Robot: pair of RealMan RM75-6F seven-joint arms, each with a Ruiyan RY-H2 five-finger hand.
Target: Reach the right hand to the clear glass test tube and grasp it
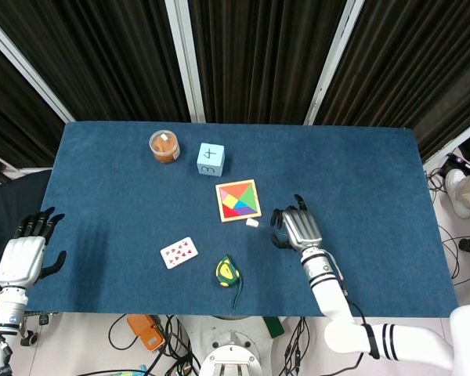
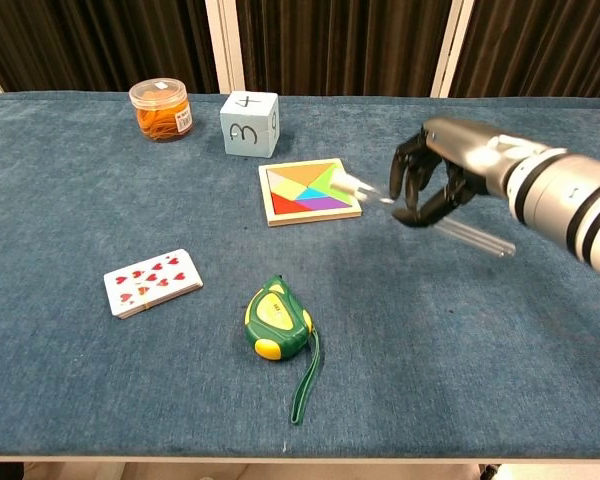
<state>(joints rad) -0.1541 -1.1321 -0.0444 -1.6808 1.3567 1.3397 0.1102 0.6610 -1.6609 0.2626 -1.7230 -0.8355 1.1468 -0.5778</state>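
Note:
My right hand [image 2: 442, 175] [image 1: 295, 228] grips the clear glass test tube [image 2: 460, 232], holding it lifted off the blue table [image 2: 450, 350]. The tube's white cap end [image 2: 352, 183] [image 1: 252, 223] points left over the edge of the tangram puzzle [image 2: 309, 190], and its glass tail sticks out to the right below the hand. Dark fingers wrap around the tube's middle. My left hand [image 1: 23, 256] hangs beside the table's left edge with fingers spread, holding nothing; only the head view shows it.
A green tape measure [image 2: 277, 322] lies at the front middle, playing cards [image 2: 152, 282] to its left. A jar of rubber bands [image 2: 161, 109] and a pale blue number cube [image 2: 249, 123] stand at the back left.

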